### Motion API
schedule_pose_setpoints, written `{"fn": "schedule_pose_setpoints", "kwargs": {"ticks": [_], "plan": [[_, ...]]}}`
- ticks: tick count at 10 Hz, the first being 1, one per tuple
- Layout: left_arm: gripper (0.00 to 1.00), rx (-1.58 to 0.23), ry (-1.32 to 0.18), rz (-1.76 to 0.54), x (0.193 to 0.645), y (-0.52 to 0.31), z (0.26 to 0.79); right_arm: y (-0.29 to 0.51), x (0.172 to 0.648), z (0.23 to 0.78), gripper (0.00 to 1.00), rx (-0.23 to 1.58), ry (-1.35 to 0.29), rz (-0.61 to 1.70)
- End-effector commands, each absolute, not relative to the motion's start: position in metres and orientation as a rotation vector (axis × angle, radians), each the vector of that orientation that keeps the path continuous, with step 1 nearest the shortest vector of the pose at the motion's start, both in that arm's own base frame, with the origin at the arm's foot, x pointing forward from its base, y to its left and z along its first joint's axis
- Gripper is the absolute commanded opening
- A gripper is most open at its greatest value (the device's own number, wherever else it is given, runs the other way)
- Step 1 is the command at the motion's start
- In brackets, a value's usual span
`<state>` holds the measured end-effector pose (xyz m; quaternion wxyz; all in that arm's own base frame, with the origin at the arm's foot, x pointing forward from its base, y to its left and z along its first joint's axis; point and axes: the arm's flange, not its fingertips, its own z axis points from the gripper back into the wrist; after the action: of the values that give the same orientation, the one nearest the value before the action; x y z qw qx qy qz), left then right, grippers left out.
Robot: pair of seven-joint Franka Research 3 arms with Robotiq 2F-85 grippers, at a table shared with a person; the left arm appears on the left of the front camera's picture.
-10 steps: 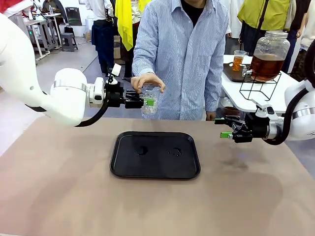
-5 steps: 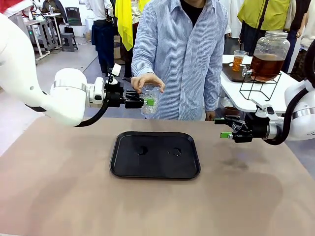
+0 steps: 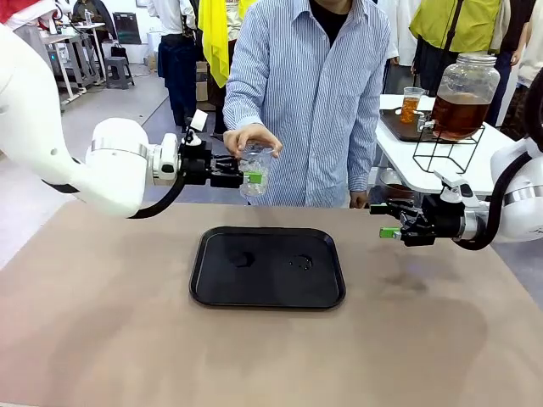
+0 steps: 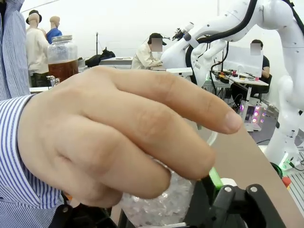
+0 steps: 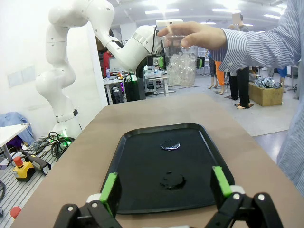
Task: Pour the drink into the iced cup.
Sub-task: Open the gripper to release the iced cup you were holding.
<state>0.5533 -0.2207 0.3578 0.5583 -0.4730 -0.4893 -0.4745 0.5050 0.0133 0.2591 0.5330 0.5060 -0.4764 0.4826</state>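
The iced cup (image 3: 255, 170) is clear plastic, packed with ice (image 5: 181, 66). A person's hand (image 3: 246, 137) holds it by the rim above the table's far edge. My left gripper (image 3: 252, 175) reaches in from the left, a green-padded finger (image 4: 216, 178) on each side of the cup (image 4: 164, 206). The pads look slightly apart from its walls. My right gripper (image 3: 391, 220) hovers open and empty over the table's right side, its own view (image 5: 165, 183) looking across the tray. The amber drink (image 3: 459, 114) sits in a big glass jar on a side table.
A black tray (image 3: 268, 292) lies mid-table with two wet spots on it (image 5: 170, 144). The jar rests on a wire stand (image 3: 447, 151), next to a small clear cup (image 3: 411, 103) of amber liquid. The person in a striped shirt (image 3: 314, 93) stands at the far edge.
The person's hand and the iced cup have shifted slightly left and up, and the left gripper's tip has followed a little. The right arm has not moved.
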Motion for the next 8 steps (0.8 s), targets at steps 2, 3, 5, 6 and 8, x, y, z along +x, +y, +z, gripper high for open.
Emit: {"fn": "schedule_pose_setpoints", "kwargs": {"ticks": [2,3,5,6,8], "plan": [[1.0,-1.139,-1.164,-1.125,0.544,-0.2,0.361,0.014,0.507,0.262,1.0,1.206,-1.135,1.155],[1.0,-1.132,-1.163,-1.122,0.539,-0.19,0.36,0.014,0.507,0.262,1.0,1.206,-1.135,1.155],[1.0,-1.111,-1.139,-1.114,0.528,-0.16,0.35,0.014,0.507,0.262,1.0,1.206,-1.135,1.155],[1.0,-1.09,-1.143,-1.118,0.524,-0.142,0.34,0.014,0.507,0.262,1.0,1.206,-1.135,1.155],[1.0,-1.081,-1.186,-1.174,0.514,-0.108,0.321,0.014,0.507,0.262,1.0,1.206,-1.135,1.155]]}}
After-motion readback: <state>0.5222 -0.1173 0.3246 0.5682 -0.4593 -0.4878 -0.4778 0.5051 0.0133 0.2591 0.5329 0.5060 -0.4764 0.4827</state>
